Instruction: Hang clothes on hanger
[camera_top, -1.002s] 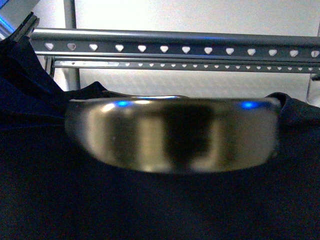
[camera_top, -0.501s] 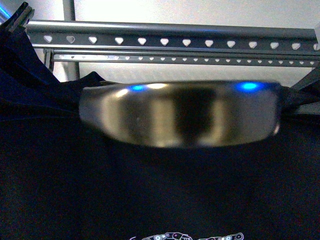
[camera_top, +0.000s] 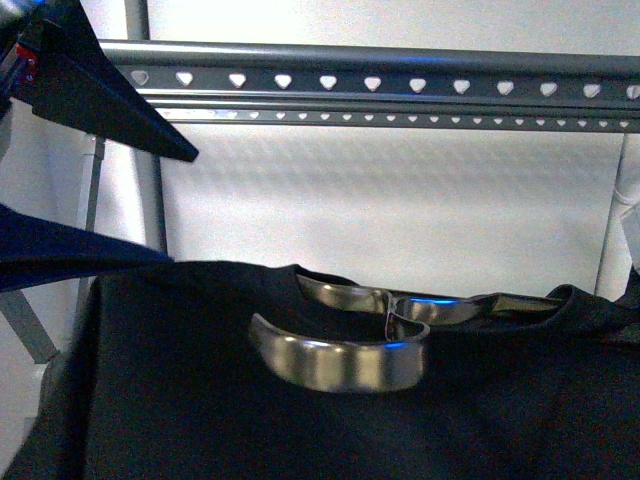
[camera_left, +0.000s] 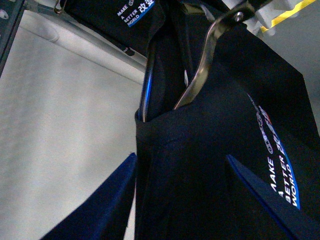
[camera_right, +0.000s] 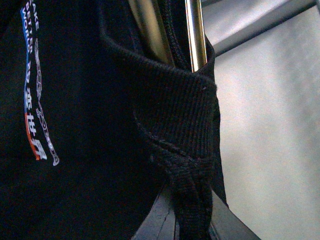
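Clothes, clamped at the shoulder by our right tool, are already on the hanger; left tool apart.

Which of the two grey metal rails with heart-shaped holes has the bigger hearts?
The upper grey metal rail. It is the thicker one, with large heart-shaped holes. The thinner rail runs just beneath it, and its hearts are much smaller.

Left gripper: two navy-black wedge fingers, pointed tips; small red mark, blue glow near base.
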